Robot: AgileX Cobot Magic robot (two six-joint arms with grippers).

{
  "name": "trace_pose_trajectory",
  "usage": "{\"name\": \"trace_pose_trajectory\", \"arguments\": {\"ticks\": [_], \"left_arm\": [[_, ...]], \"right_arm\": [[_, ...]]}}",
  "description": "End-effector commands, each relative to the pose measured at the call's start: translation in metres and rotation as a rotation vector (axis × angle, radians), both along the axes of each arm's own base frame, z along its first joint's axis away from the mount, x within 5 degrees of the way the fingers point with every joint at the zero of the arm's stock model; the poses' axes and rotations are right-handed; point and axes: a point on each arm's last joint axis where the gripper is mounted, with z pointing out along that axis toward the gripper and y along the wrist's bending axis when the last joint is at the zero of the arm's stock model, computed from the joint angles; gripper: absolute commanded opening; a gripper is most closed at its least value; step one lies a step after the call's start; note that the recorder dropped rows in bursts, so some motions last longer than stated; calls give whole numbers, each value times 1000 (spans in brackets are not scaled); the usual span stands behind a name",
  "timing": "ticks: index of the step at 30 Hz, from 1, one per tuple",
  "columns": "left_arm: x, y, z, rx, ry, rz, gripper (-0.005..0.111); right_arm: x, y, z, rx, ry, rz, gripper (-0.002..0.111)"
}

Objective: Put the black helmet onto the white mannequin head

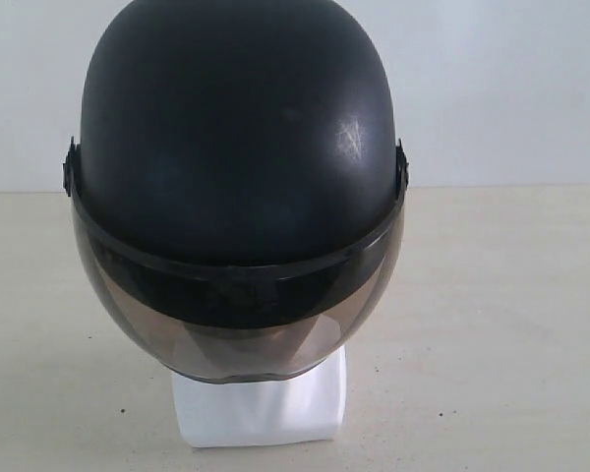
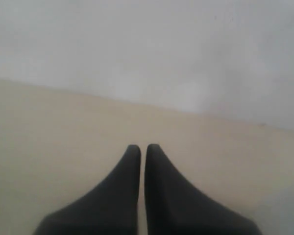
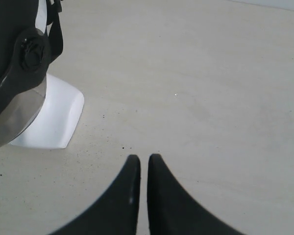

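The black helmet (image 1: 236,147) covers the white mannequin head (image 1: 261,408), so we should avoid nudging it. Our left gripper (image 2: 143,147) and right gripper (image 3: 144,157) are empty, their jaws almost touching.

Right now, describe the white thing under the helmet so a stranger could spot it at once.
On the beige table stands a black helmet with a smoky visor. Beneath the visor shows the white mannequin head, only its squarish base visible, the sole white object on the table.

Looks like a robotics lab bench: matte beige tabletop (image 1: 511,315) against a plain white wall (image 1: 511,88) (tabletop lightly flecked with dark specks), staged-rig feel.
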Motion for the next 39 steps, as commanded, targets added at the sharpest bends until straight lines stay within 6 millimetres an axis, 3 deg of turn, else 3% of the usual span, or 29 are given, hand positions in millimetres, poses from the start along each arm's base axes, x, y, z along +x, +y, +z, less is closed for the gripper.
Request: {"name": "trace_pose_trajectory", "arguments": {"ticks": [1,39], "left_arm": [[-1,2,-10,66,94,17,4],[-1,3,-11,90,102,17,4]], "right_arm": [[-1,-2,1,4,-6,-7,6],[0,-3,1,-21,-20,-12,6]]}}
